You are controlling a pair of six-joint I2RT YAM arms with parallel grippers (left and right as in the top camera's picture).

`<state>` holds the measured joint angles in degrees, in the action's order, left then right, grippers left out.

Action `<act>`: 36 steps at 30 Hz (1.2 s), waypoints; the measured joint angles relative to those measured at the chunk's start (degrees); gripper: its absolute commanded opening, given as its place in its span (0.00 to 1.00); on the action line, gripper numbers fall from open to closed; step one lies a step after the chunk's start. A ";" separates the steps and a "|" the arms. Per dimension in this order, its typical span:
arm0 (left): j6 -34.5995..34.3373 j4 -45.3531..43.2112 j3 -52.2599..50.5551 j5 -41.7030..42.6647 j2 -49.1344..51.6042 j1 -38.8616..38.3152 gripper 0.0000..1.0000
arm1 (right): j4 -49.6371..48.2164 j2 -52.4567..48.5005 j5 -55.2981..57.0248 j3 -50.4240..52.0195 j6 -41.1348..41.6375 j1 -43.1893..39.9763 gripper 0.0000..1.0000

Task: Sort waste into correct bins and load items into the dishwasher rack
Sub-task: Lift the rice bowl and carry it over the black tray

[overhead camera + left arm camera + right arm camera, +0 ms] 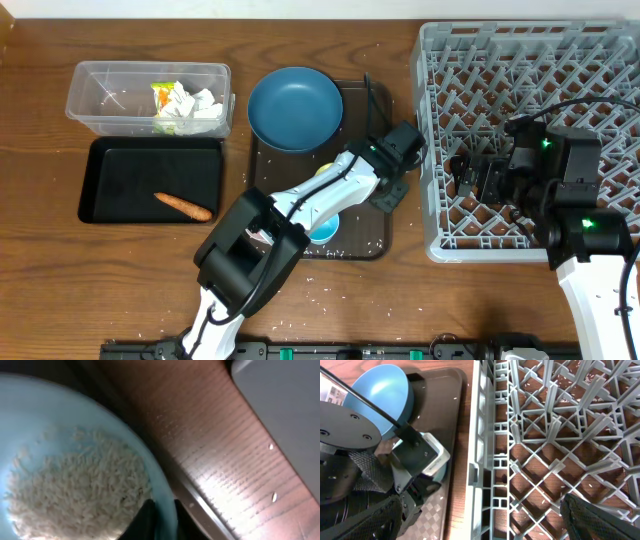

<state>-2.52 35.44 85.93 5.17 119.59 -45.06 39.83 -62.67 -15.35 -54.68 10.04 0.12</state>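
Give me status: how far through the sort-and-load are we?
Done: tissues and wrapper sit in the clear tub, carrot in the black tray. In hand: left gripper has its jaws shut on the rim of the pale bowl, rice inside. Remaining: dump the rice, then load bowl and dark blue dish; no dish shows in the rack, where the right gripper hangs open.

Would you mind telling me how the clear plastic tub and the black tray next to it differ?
The clear tub is see-through with tall walls; the black tray is opaque and shallow. The clear tub holds crumpled white tissues and a yellow-green wrapper; the black tray holds an orange-brown carrot. Both are rectangular, of similar footprint, and lie right next to each other.
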 measured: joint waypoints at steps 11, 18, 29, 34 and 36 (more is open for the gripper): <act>-5.68 0.96 3.52 -1.07 -1.86 0.37 0.06 | 0.09 0.00 0.00 0.00 -0.04 0.00 0.99; -17.27 4.24 4.48 -8.79 -10.78 1.95 0.06 | 0.17 0.00 0.00 0.00 -0.04 0.00 0.99; -32.94 9.38 5.31 -29.46 -16.50 10.99 0.06 | 0.17 0.00 0.00 0.00 -0.04 -0.02 0.99; -35.15 12.35 5.31 -30.77 -16.50 16.35 0.06 | 0.20 0.00 0.00 0.00 -0.04 0.00 0.99; -34.97 13.73 5.31 -29.59 -16.52 18.88 0.06 | 0.20 0.00 0.00 0.00 -0.04 0.00 0.99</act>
<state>-37.50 49.17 91.24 -24.43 103.07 -26.17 40.03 -62.67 -15.35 -54.68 10.00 0.12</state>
